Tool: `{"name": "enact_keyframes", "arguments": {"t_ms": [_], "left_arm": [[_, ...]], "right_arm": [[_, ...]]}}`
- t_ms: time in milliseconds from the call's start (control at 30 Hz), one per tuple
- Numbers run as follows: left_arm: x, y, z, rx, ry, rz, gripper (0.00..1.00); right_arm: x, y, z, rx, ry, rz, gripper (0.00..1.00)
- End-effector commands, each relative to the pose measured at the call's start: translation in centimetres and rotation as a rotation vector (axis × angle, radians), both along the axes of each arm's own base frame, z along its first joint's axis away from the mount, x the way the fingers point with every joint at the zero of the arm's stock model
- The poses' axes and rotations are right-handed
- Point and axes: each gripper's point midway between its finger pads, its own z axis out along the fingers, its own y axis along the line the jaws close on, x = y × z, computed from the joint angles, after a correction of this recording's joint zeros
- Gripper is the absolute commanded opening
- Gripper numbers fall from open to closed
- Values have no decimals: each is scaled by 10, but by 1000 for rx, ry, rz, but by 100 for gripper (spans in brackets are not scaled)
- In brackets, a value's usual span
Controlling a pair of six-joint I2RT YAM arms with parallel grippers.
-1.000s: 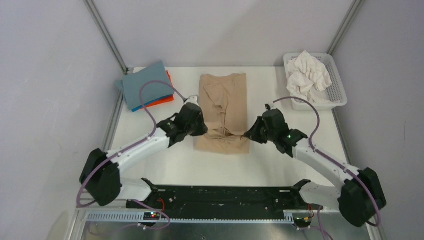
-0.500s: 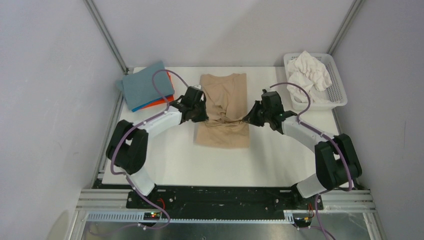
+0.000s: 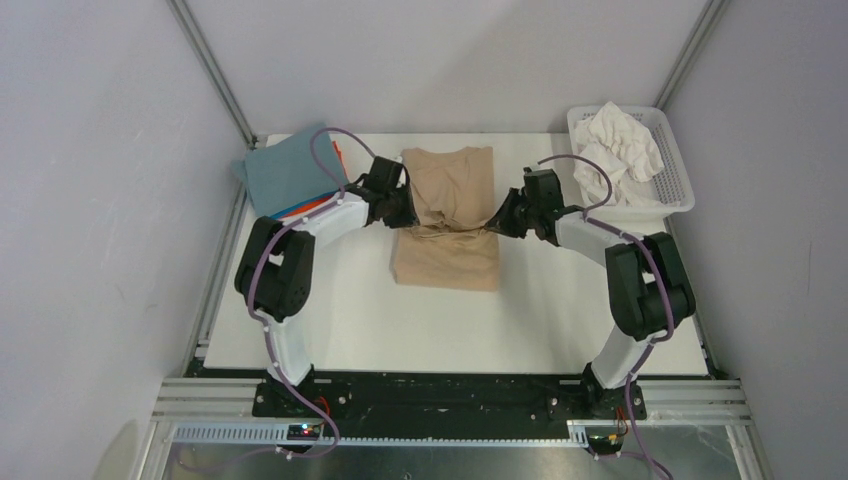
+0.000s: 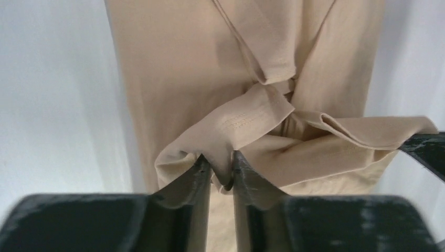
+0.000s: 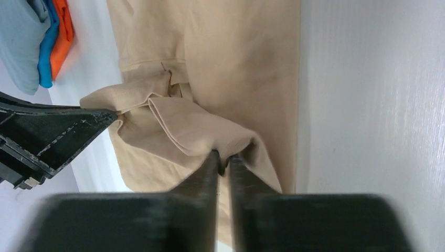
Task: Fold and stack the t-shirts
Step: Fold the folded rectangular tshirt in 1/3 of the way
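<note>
At the far left of the white table (image 3: 360, 310), three folded shirts lie in one flat stack: a grey-blue t-shirt (image 3: 285, 172) on top, with a bright blue t-shirt (image 5: 46, 47) and an orange t-shirt (image 5: 62, 31) beneath. Their edges show most clearly in the right wrist view. The left gripper (image 4: 221, 160) is opening its jaws around a soft, stitched fold of the one tan t-shirt (image 3: 448, 262). This shirt lies mid-table as a long matte cotton strip, its near end doubled over. The right gripper (image 5: 220, 156) is just opening its jaws at the opposite fold. Only the wrist views show the hem stitching and creases. At the far right, one white slotted plastic basket (image 3: 682, 190) holds a crumpled white t-shirt (image 3: 622, 145), visible only from above.
</note>
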Motion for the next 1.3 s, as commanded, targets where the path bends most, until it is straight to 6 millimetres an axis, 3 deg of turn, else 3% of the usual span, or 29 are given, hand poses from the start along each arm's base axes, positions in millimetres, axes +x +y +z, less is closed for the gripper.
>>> {"name": "enact_keyframes", "arguments": {"t_ms": [0, 33, 100, 133, 200, 300, 333, 367, 400, 433, 467, 500, 533, 567, 667, 700, 733, 800, 833, 867, 900, 933, 967, 1000, 1033, 1067, 1100, 1267], "left_arm": [[19, -1, 10, -34, -34, -23, 34], [21, -2, 14, -44, -40, -21, 36], [25, -1, 28, -64, -65, -16, 52], [27, 0, 41, -72, -92, -13, 73], [24, 2, 62, -85, -133, -10, 96], [14, 15, 93, -81, -203, 33, 99], [6, 22, 87, -67, -192, 50, 100], [2, 31, 97, -60, -221, 87, 100], [-9, 38, 84, -40, -196, 101, 100], [-15, 46, 95, -41, -224, 132, 100], [-27, 54, 79, -22, -195, 155, 100], [-33, 62, 88, -21, -224, 185, 100], [-46, 72, 81, -12, -220, 216, 100], [-58, 80, 64, 7, -190, 229, 100], [-80, 90, 63, -15, -205, 260, 100], [-88, 93, 52, -8, -184, 261, 100], [-92, 93, 55, -25, -193, 263, 100], [-100, 96, 47, -24, -182, 262, 100], [-104, 97, 42, -20, -174, 260, 100], [-105, 95, 41, -27, -169, 250, 100], [-106, 94, 38, -33, -163, 245, 100], [-108, 91, 34, -44, -150, 232, 100], [-109, 89, 31, -53, -143, 226, 100], [-110, 85, 27, -62, -128, 212, 100], [-110, 82, 22, -72, -120, 207, 100], [-110, 82, 18, -74, -116, 208, 100], [-107, 73, 18, -112, -117, 188, 100], [-90, 48, 14, -190, -98, 132, 100]], "right_arm": [[30, 1, 17, 38, -70, 2, 25], [32, -1, 18, 40, -73, -1, 42], [35, -4, 28, 30, -90, -1, 62], [34, -7, 30, 13, -92, -6, 68], [27, -11, 39, -22, -104, -5, 93], [7, -2, 55, -77, -136, 35, 99], [-5, 6, 50, -98, -130, 67, 99], [-11, 11, 56, -96, -145, 88, 99], [-24, 23, 51, -95, -140, 130, 99], [-32, 30, 49, -89, -136, 153, 99], [-43, 46, 48, -75, -137, 205, 99], [-47, 55, 45, -70, -138, 230, 99], [-58, 72, 39, -60, -128, 283, 99], [-59, 84, 40, -32, -141, 311, 99], [-66, 114, 25, 27, -105, 371, 99], [-64, 121, 26, 43, -103, 379, 99], [-60, 126, 15, 41, -90, 380, 99], [-40, 141, 19, 56, -128, 388, 99], [-31, 142, 6, 40, -113, 381, 99], [-13, 146, 16, 31, -160, 362, 99], [-2, 145, 4, 11, -151, 343, 99], [16, 147, 16, 1, -191, 321, 99], [27, 143, 6, -19, -181, 301, 99], [42, 143, 16, -35, -210, 280, 99], [50, 139, 7, -53, -195, 268, 99], [63, 138, 17, -59, -214, 260, 99], [68, 138, 10, -68, -201, 259, 99], [82, 138, 24, -68, -215, 271, 99]]}}
